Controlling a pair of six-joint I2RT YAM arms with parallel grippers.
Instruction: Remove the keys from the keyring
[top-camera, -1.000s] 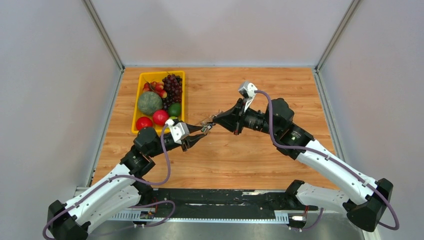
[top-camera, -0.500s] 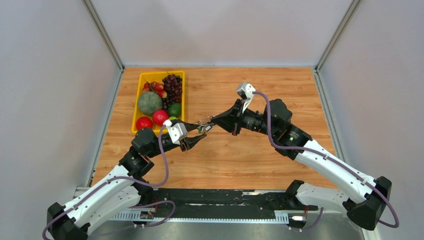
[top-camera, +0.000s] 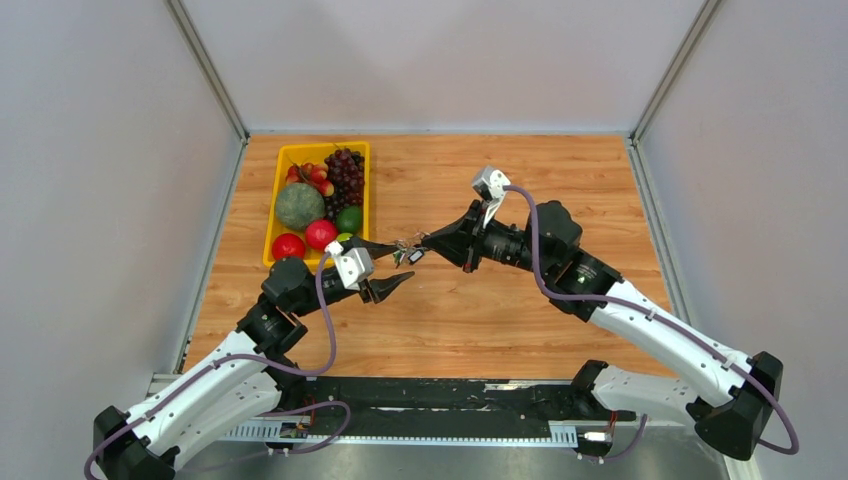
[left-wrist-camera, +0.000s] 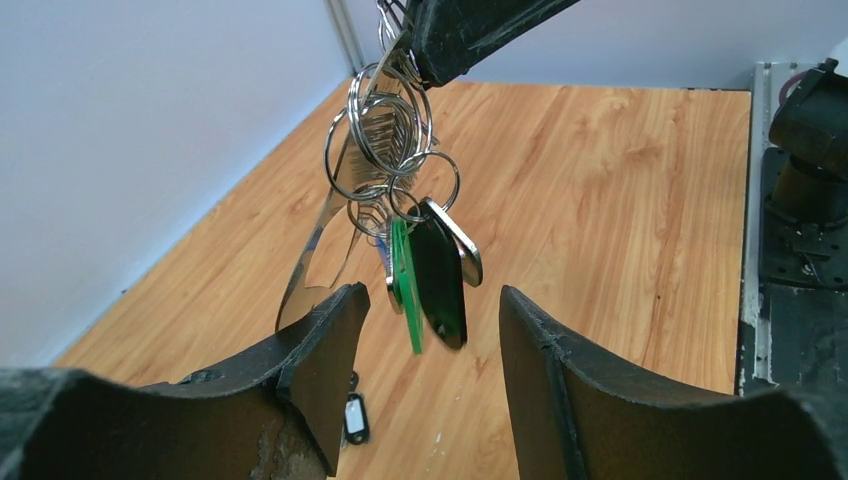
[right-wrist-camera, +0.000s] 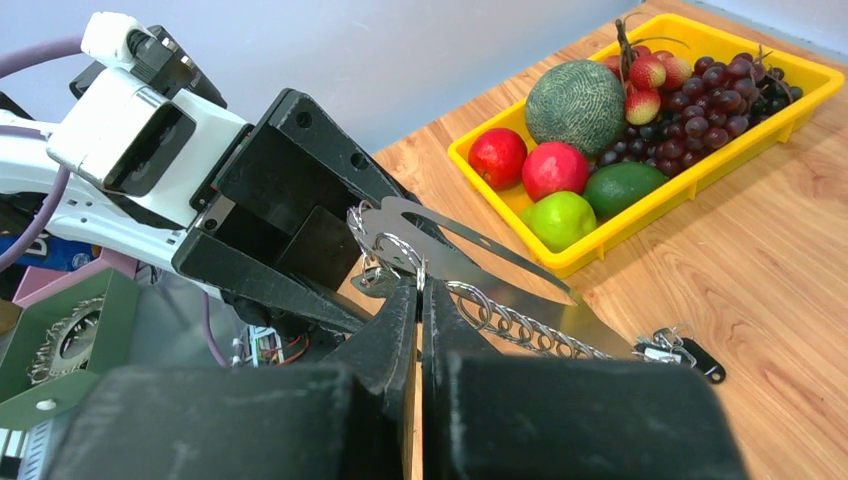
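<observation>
Both aloft: right tool (right-wrist-camera: 419, 287) clamped shut on keyring (left-wrist-camera: 318, 236), left tool (left-wrist-camera: 430, 302) spread wide around dangling keys (left-wrist-camera: 438, 282).

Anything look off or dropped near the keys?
A small dark tag lies loose on the table, apart from the keys hanging off the keyring in the shut right gripper; maybe removed deliberately, not dropped. Nothing else stands out.
</observation>
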